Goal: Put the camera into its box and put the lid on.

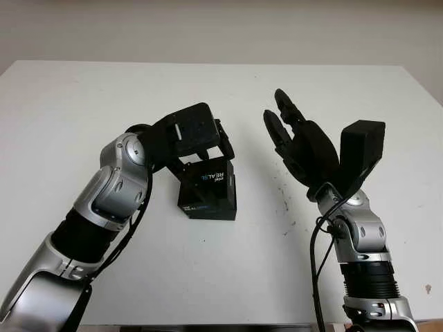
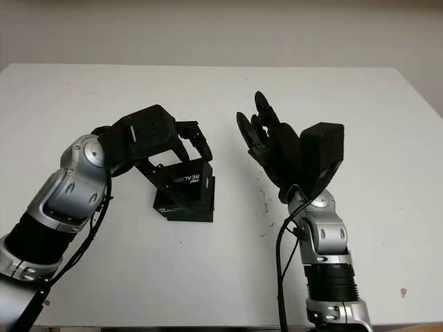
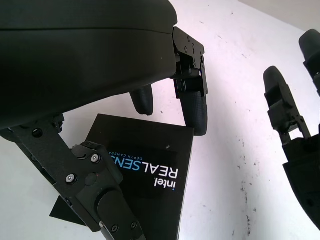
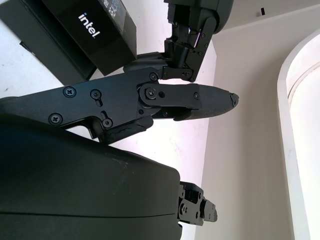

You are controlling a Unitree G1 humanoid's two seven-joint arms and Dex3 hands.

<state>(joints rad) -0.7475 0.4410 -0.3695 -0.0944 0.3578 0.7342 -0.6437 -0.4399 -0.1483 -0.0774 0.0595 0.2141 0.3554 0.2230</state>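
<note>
A black box (image 1: 208,190) printed "intel REALSENSE" sits open, its lid askew just above its base, at the middle of the white table (image 1: 69,104). My left hand (image 1: 204,158) is just over it, nearly closed. Its fingers (image 3: 196,110) hang past the box's far edge and its thumb reaches over the near side of the lid (image 3: 145,175). I cannot tell whether any finger touches the box. My right hand (image 1: 285,128) is raised well above the table to the right of the box, open and holding nothing. A corner of the box (image 4: 95,30) appears in the right wrist view beyond the right hand's fingers.
Small dark specks (image 1: 285,206) mark the tabletop between the box and the right arm. The table's far edge (image 1: 208,63) meets a pale wall. Bare table surface lies on all sides of the box.
</note>
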